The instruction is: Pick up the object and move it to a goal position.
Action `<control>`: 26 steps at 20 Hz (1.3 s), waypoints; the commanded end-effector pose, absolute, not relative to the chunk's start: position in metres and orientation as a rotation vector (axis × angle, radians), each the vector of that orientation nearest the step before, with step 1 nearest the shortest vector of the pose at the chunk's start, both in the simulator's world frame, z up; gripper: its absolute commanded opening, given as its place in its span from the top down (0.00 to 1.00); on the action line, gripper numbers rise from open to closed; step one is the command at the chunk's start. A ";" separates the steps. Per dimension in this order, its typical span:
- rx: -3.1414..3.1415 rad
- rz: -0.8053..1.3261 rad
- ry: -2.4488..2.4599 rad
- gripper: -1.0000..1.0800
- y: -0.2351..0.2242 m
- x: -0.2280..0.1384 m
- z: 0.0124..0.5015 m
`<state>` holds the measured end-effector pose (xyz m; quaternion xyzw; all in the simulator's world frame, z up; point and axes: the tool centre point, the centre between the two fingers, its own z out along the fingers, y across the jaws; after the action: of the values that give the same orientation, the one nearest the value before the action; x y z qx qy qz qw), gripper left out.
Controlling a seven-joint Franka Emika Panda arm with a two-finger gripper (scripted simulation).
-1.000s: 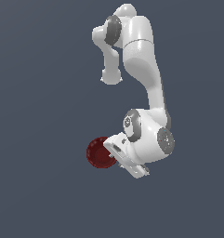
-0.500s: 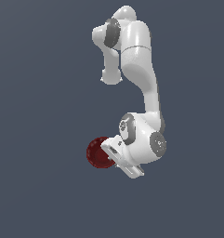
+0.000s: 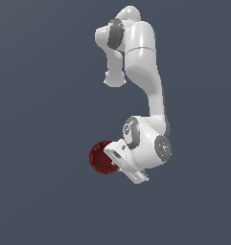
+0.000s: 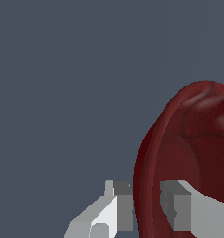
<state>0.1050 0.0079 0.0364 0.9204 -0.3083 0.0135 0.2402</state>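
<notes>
Dark red bowl point(image 3: 103, 157) low and left of centre in the exterior view, standing on edge. Gripper point(image 4: 146, 204) narrowly parted, one finger either side of the rim, seemingly clamped on it. Wall running straight between the jaws; lift possible.

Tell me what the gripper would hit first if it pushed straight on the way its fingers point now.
The dark red dish. Its rim already sits between the gripper fingers in the wrist view, so pushing on would likely drive deeper onto the dish wall. Beyond it only plain grey background shows; depth is unclear.
</notes>
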 end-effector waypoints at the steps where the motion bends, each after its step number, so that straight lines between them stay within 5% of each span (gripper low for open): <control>1: 2.519 0.037 -0.843 1.00 0.008 0.105 0.036; 26: 2.522 0.035 -0.844 1.00 -0.030 0.048 0.106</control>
<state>0.0540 -0.0258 0.0966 0.9207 -0.3079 0.0116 0.2395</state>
